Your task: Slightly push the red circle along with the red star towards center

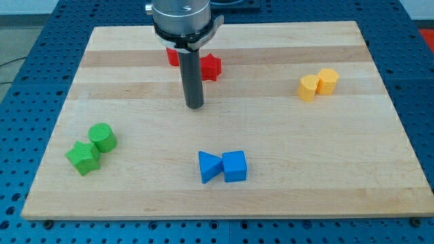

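Near the middle of the wooden board [285, 196], a little toward the view's top: my tip [194, 106], the lower end of a straight dark rod hanging from a grey round mount at the view's top edge. No jaws on this tool, only the bare rod, clamped on nothing and touching no block.

Just behind the rod, toward the view's top: the red star [211, 66], showing to the view's right of the shaft, its points partly cut off by the rod. Beside it, to the view's left of the shaft and under the grey mount: the red circle [173, 57], mostly hidden, only a small red corner showing, shape not clear from here. Both red pieces close together, above my tip in the view and apart from it.

Farther out, toward the view's bottom, below my tip: a blue triangle [209, 167] touching a blue cube [235, 166]. Over at the view's right, near the top: a yellow heart [308, 87] pressed against a yellow hexagon. At the view's lower left: a green cylinder [102, 137] just beside a green star [83, 157].

Around the board: a blue perforated table top [27, 61].
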Controlling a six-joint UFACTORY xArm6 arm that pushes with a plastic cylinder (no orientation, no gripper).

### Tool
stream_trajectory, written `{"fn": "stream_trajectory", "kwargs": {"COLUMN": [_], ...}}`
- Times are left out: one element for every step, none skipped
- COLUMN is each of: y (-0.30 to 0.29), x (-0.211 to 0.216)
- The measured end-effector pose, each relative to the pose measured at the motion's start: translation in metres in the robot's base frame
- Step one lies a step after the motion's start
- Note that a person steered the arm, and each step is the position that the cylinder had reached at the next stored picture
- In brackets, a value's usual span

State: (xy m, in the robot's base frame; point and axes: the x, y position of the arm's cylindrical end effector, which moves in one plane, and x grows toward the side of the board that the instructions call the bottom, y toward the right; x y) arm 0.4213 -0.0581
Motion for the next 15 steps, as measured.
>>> {"fn": "stream_trajectory", "kwargs": {"y": [-0.001, -0.039, -0.118, -0.142, -0.097, -0.084, -0.06, -0.02, -0.017, -0.014, -0.008, 0.015, 0.037, 0.034, 0.046], "x": [-0.01, -0.041, -0.058, -0.113, -0.161, -0.148, -0.13, -0.129, -0.137, -0.14, -0.147, -0.147, -0.135, -0.12, -0.138]}}
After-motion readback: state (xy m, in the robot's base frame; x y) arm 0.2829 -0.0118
